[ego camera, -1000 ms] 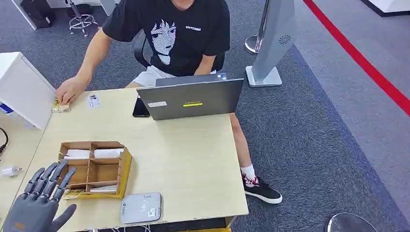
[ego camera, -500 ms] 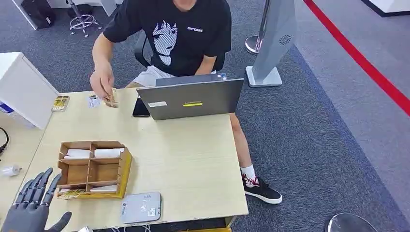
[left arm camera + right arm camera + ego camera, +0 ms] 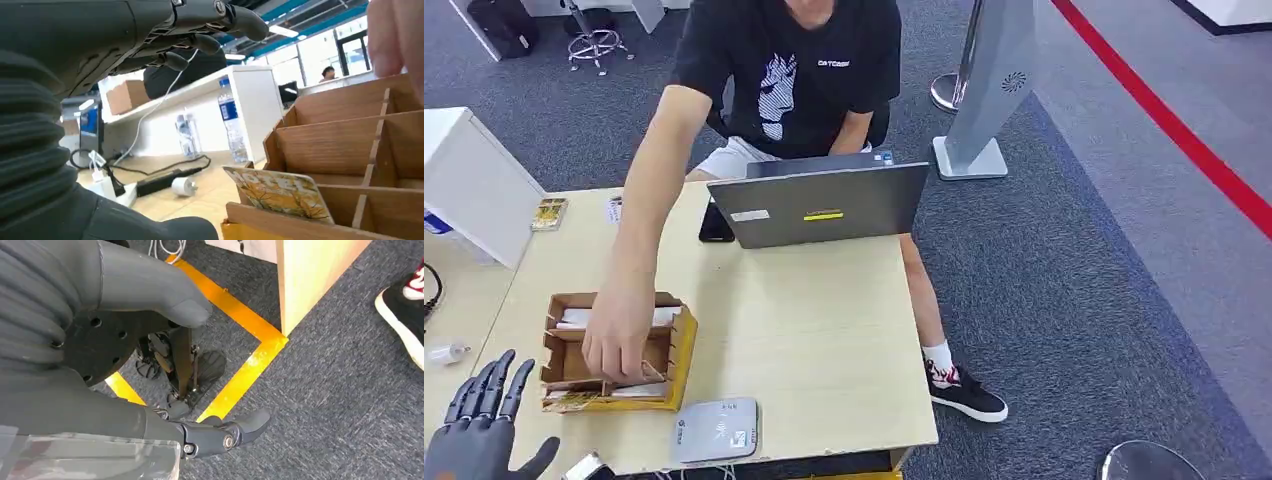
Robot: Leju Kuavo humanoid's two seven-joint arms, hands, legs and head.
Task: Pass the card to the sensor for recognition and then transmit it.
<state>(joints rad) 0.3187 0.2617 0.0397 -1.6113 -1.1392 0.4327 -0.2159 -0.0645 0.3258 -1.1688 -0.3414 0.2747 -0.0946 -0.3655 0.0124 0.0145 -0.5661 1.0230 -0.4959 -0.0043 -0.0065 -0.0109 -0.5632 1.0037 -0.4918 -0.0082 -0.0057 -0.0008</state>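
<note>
A wooden card box (image 3: 678, 345) with several compartments stands near the table's front left. A yellow printed card (image 3: 574, 401) lies in its nearest slot; the left wrist view shows this card (image 3: 280, 192) close up, in the box (image 3: 345, 145). A person's hand (image 3: 619, 342) reaches into the box's front compartments. The grey card sensor (image 3: 715, 429) lies at the front edge, right of the box. My left hand (image 3: 479, 432) hovers left of the box, fingers spread, holding nothing; in the left wrist view its fingers (image 3: 200, 20) stay apart from the card. My right hand (image 3: 125, 340) hangs over the carpet, holding nothing.
An open laptop (image 3: 819, 205) and a dark phone (image 3: 715, 225) sit at the table's far side in front of the seated person. A small stack of cards (image 3: 549, 213) lies at the far left corner by a white cabinet (image 3: 474, 190). Yellow floor tape (image 3: 240, 370) runs beside the table leg.
The person's hand picked a card from the stack at the far left corner and brought it to the wooden box. My left hand drew back towards the bottom left.
</note>
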